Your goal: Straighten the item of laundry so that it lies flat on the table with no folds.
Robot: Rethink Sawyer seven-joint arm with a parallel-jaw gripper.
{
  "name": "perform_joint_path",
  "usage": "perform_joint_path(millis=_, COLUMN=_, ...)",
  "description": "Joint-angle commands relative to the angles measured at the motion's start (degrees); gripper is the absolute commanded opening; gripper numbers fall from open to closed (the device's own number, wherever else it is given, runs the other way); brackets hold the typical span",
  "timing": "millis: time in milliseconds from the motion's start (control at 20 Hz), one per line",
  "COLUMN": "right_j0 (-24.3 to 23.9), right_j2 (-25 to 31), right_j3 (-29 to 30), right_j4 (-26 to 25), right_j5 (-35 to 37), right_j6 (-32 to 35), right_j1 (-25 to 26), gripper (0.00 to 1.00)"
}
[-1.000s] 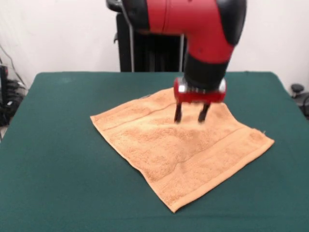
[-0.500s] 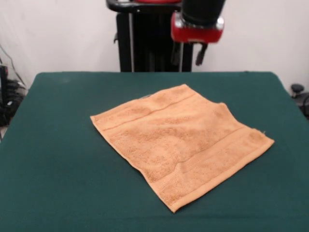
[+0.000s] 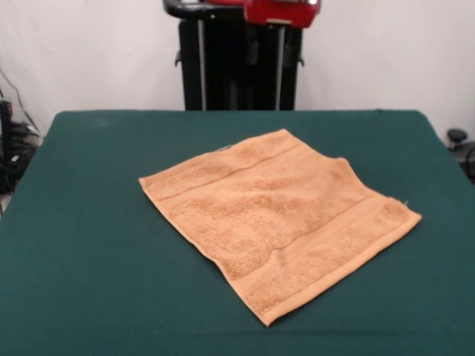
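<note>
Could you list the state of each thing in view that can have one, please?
Towel: spread out flat on the table, turned at an angle, no folded-over corners visible, nothing touching it.
Table: covered in dark green cloth, carrying only the towel.
Claw: raised at the picture's top edge, well above the towel; open.

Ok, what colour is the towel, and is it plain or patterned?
Orange-tan towel, plain except woven border bands near two edges; the front view shows it.
</note>
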Motion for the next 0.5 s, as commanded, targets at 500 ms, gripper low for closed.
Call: perform_joint_path(millis=500, right_j0=0.6, right_j2=0.4, right_j3=16.2, right_j4=-1.5, right_j5=-10.3, right_j6=7.4, right_j1=-3.1, gripper=1.00)
